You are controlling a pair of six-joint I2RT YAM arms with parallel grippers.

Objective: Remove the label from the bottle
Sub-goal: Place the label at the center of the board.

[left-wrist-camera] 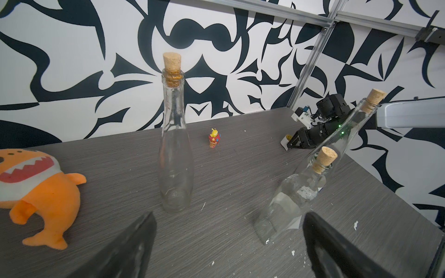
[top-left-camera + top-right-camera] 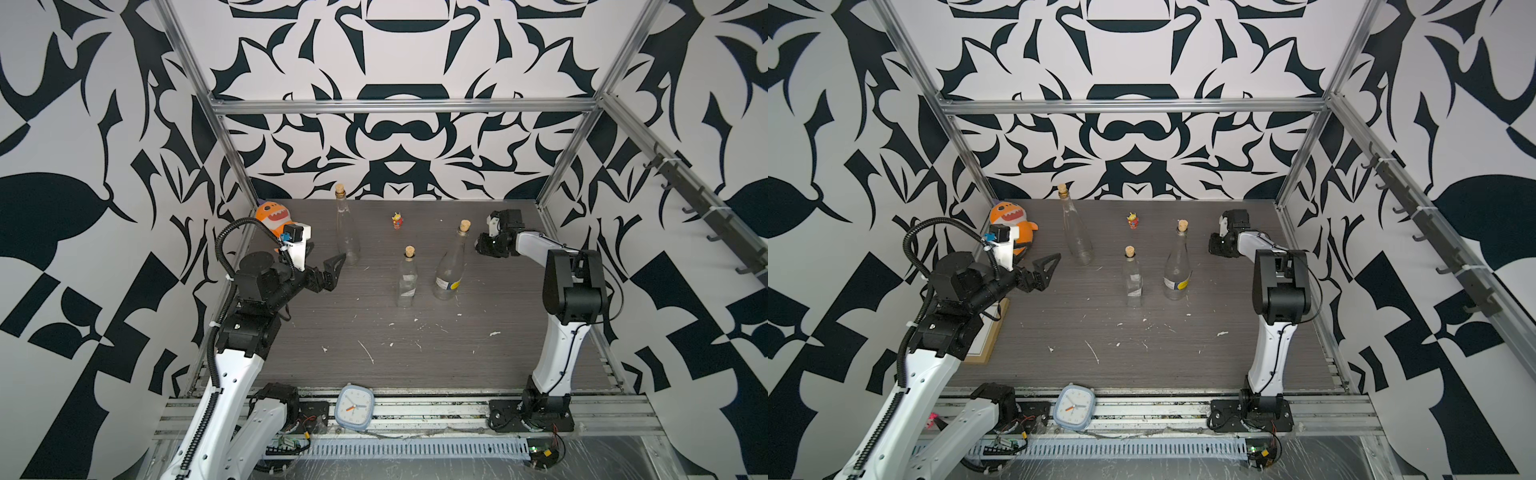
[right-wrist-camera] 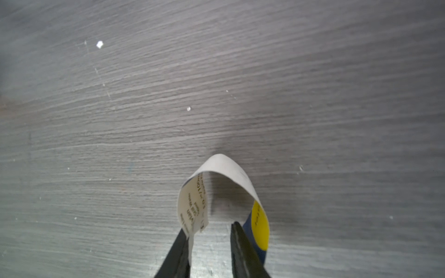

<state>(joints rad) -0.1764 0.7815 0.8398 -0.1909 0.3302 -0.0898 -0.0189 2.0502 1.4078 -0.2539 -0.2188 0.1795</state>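
Observation:
Three corked clear glass bottles stand mid-table. The bottle (image 2: 451,266) nearest my right arm carries a yellow and blue label patch (image 2: 452,284) low on its body. A smaller bottle (image 2: 407,280) stands beside it, and a tall bare one (image 2: 347,232) is further back. My right gripper (image 3: 209,228) hovers low over the table right of the bottles, open, jaws a little apart. A peeled, curled label (image 3: 226,166), white with blue and yellow, arches over them and clings to both fingers. My left gripper (image 1: 228,221) stands wide open and empty, left of the bottles.
An orange shark plush (image 2: 274,220) lies at the back left and a small figurine (image 2: 397,220) stands at the back middle. White paper scraps (image 2: 365,351) are strewn over the grey table (image 2: 478,361). A clock (image 2: 354,406) rests on the front rail. A wooden-edged board (image 2: 988,332) lies under the left arm.

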